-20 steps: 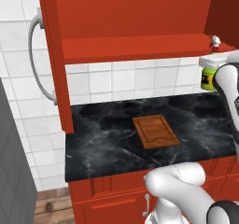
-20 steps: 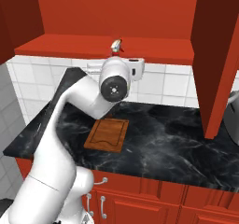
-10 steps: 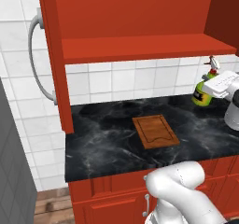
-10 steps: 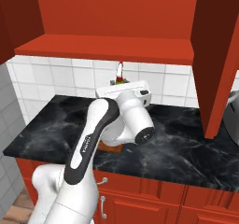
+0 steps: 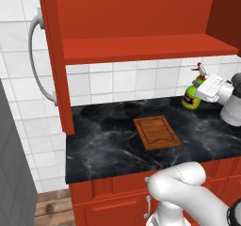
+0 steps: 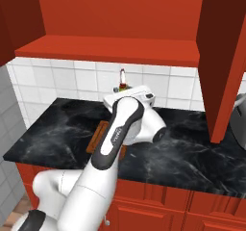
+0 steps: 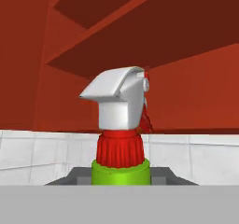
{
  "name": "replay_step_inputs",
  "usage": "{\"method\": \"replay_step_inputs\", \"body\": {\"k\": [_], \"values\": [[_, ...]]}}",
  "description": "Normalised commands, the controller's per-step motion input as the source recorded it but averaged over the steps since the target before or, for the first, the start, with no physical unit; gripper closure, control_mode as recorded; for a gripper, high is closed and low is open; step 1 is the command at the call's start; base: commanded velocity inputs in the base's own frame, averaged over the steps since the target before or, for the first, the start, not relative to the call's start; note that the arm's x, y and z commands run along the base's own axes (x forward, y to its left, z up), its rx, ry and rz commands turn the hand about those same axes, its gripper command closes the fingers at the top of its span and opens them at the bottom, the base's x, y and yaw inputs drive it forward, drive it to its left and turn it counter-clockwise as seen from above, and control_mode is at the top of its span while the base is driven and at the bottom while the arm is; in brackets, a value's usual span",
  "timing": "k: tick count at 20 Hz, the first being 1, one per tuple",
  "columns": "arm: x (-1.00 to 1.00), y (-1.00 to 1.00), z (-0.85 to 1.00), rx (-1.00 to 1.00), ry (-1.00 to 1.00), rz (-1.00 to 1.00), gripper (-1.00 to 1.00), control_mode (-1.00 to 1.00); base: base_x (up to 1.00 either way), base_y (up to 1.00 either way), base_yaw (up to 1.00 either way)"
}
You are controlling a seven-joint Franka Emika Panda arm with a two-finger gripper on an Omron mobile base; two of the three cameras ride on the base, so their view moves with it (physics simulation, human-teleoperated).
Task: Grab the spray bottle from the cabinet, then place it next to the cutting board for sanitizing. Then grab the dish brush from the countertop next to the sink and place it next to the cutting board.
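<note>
Spanning the upper wall, the red cabinet (image 5: 141, 27) hangs over the black marble tabletop (image 5: 108, 135), with the cutting board (image 5: 156, 132) lying flat at centre. At the board's 2 o'clock, well apart, the end effector (image 5: 203, 89) grips the green spray bottle (image 5: 191, 97), upright above the tabletop.

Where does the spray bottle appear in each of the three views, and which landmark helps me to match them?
Left base view: spray bottle at the right, above the countertop, held at the gripper.
Right base view: its red-and-white head shows at the centre, above the arm.
Hand view: its head is at the centre.
Shared landmark: the cabinet shelf above it.
</note>
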Motion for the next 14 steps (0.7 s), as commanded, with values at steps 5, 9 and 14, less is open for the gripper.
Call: {"method": "replay_step_inputs", "body": {"k": [5,9,14], "values": [[0.40,-0.01,-0.26,-0.12,0.17,0.18,1.00,-1.00,0.00,0.00,0.00],[0.33,-0.06,-0.45,-0.19,0.06,0.10,1.00,-1.00,0.00,0.00,0.00],[0.25,-0.21,-0.50,-0.10,-0.11,0.05,1.00,-1.00,0.00,0.00,0.00]]}}
